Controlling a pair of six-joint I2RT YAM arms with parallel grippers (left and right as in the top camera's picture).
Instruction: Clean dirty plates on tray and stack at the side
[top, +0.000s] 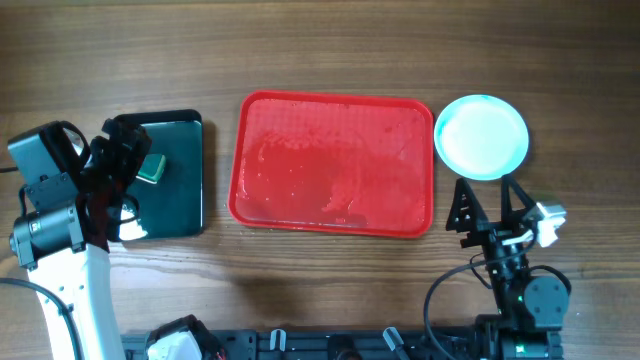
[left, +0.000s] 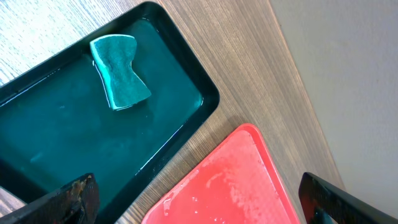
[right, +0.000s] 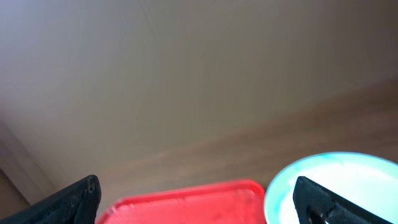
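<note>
The red tray (top: 330, 160) lies in the middle of the table with wet streaks and nothing on it; it also shows in the left wrist view (left: 230, 180) and the right wrist view (right: 186, 205). A round plate stack (top: 482, 137) with a turquoise rim and a white top sits on the table just right of the tray's far corner, also in the right wrist view (right: 336, 174). I cannot tell how many plates it holds. My left gripper (top: 125, 180) (left: 199, 205) is open and empty over the black tray. My right gripper (top: 487, 195) (right: 199, 202) is open and empty, just in front of the plates.
A glossy black tray (top: 185, 200) (left: 62, 137) lies left of the red tray. A green sponge (top: 150, 168) (left: 121, 81) lies in it. Bare wooden table runs along the far side and front.
</note>
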